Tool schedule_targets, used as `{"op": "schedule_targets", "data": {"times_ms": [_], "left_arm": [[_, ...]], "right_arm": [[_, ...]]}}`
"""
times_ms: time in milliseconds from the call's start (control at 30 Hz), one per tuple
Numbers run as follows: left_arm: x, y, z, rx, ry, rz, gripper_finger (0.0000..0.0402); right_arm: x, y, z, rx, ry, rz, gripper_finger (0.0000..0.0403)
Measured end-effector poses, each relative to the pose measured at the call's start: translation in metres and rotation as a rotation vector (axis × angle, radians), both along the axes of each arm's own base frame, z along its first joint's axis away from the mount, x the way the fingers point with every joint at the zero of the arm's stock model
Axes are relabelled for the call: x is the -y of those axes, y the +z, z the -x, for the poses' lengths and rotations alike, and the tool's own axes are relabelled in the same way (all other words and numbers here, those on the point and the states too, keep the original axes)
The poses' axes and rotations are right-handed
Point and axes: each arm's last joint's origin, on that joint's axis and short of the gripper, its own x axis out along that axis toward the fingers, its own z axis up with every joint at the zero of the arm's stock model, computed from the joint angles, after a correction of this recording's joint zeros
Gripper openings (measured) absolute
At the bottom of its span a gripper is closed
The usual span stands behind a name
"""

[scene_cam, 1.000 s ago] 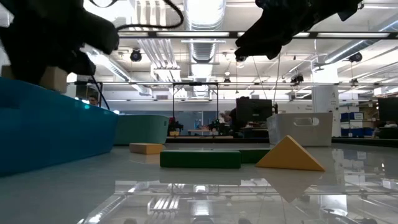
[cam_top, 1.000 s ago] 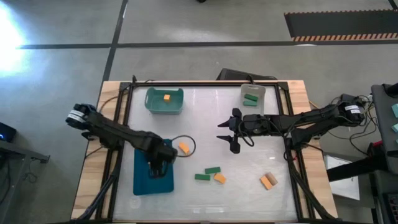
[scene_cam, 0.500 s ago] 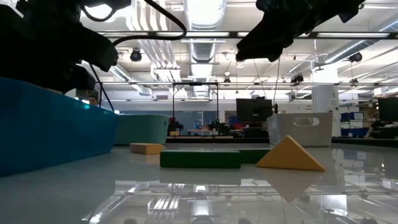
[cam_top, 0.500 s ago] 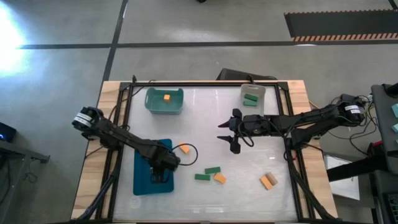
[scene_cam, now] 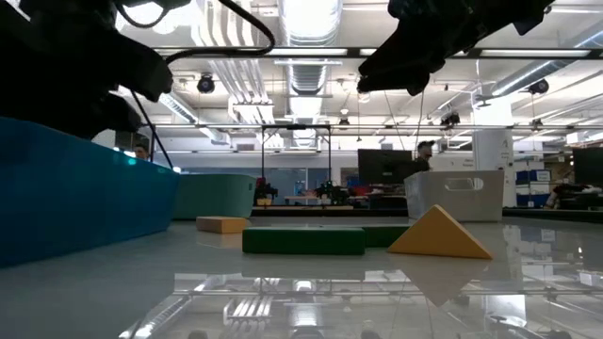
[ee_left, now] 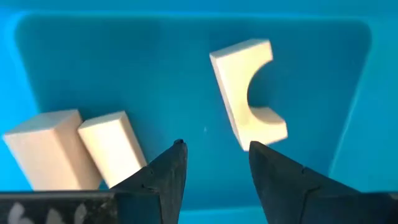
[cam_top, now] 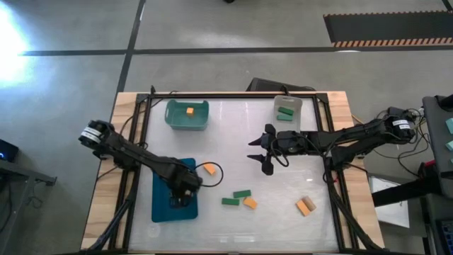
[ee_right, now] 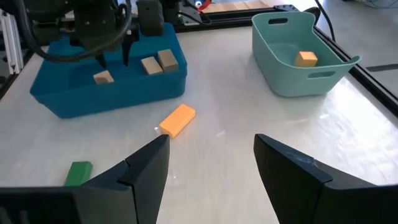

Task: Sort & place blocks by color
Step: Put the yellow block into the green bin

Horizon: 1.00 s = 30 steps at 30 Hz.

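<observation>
Left end effector [cam_top: 182,198] lower in blue bin [cam_top: 161,210], orange block [cam_top: 209,169] beside.

No readable text anywhere, no labels or brand marks on the bins, no numbers on the blocks, no legible signs in the room behind the bench

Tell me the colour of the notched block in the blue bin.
Pale tan notched block, clearest in the left wrist view.

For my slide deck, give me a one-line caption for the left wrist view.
Left tool open above the blue bin, which holds three pale tan blocks.
</observation>
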Motion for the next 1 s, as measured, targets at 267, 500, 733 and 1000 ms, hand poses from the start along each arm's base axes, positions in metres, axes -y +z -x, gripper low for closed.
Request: {"op": "schedule_targets", "data": {"times_ms": [267, 500, 733, 1000], "left_arm": [[-0.005, 0.025, 0.012, 0.073, -0.010, 0.020, 0.0156], [-0.015, 0.053, 0.025, 0.257, -0.046, -0.086, 0.0156], [-0.026, 0.084, 0.028, 0.580, -0.129, -0.312, 0.0157], [-0.036, 0.117, 0.034, 0.849, -0.190, -0.610, 0.0157]], "right_arm": [[0.000, 0.000, 0.000, 0.006, -0.035, -0.072, 0.0224], [0.000, 0.000, -0.001, 0.017, -0.079, -0.161, 0.0224], [-0.001, -0.006, -0.012, 0.048, -0.097, -0.158, 0.0224], [-0.002, -0.015, -0.045, -0.008, -0.069, -0.076, 0.0224]]}}
